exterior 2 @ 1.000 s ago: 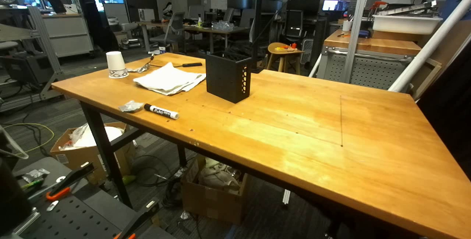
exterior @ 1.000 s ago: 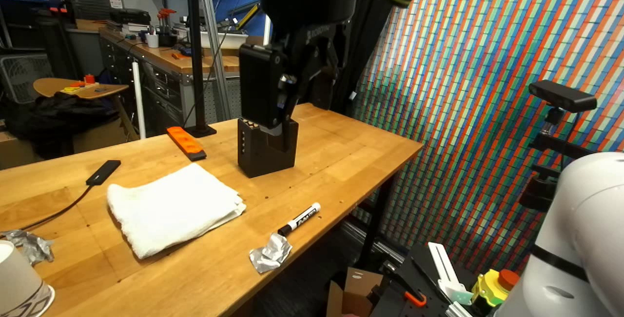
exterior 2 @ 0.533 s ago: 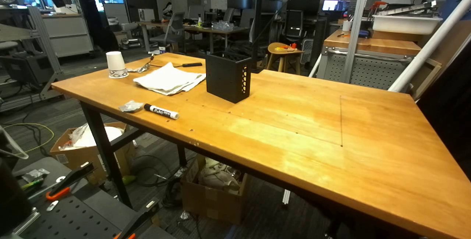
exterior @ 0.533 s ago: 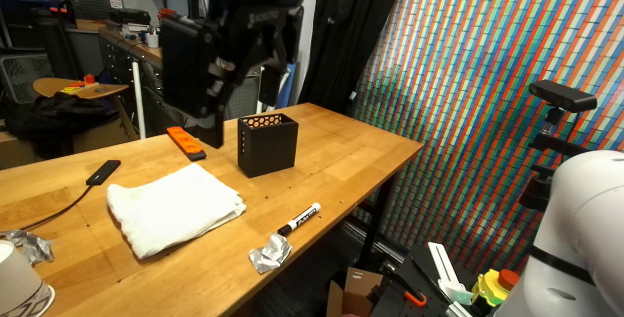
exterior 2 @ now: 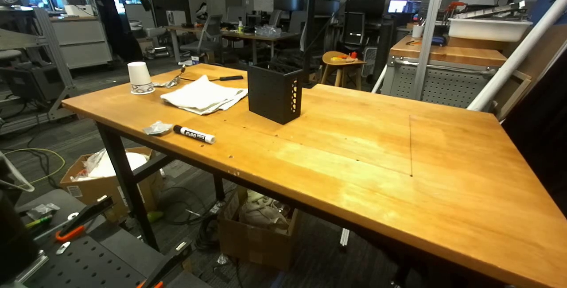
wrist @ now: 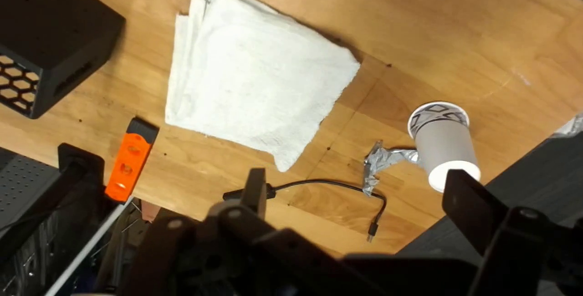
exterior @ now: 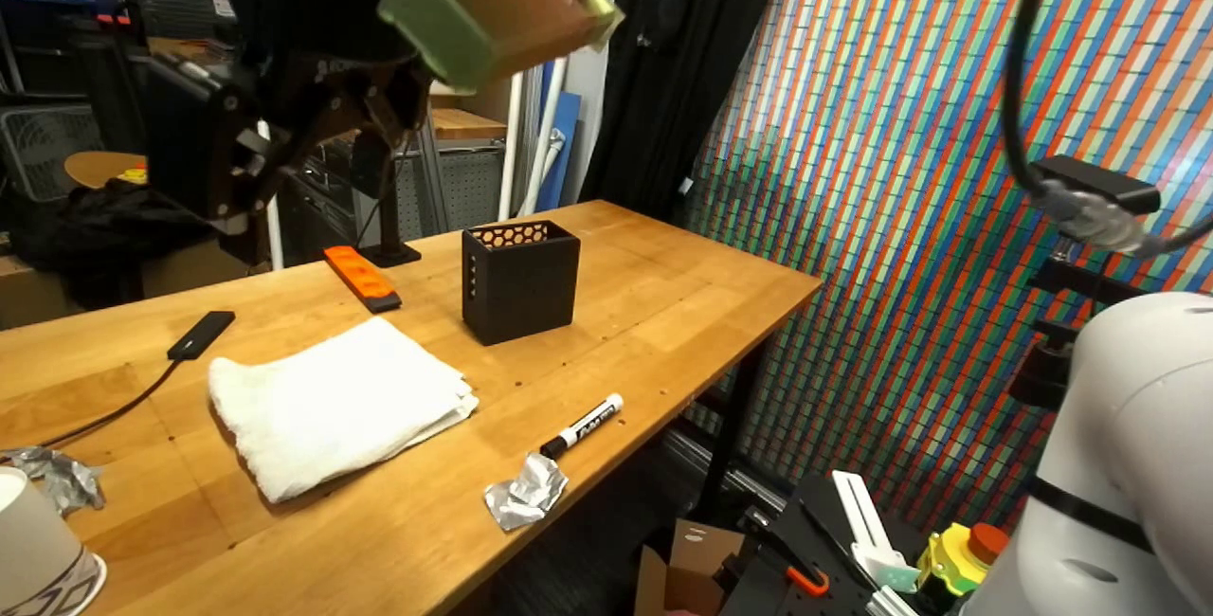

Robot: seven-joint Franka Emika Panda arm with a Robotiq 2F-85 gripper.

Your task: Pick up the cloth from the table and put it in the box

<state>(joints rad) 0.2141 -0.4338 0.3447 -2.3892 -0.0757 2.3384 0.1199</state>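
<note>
White cloth (wrist: 262, 77) folded flat on the bench (exterior 2: 376, 164); black box (exterior: 526, 284) standing near it, apart. From where I stand, the pincer (wrist: 356, 189) is raised clear of both, jaws wide apart, holding nothing.

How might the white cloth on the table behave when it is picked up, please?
The white cloth will probably hang limp, as its edges look soft and uneven. It may unfold if only the top layer is pinched: stacked folds show along one side in the wrist view. Its thin-looking layers suggest it is fairly light.
</note>
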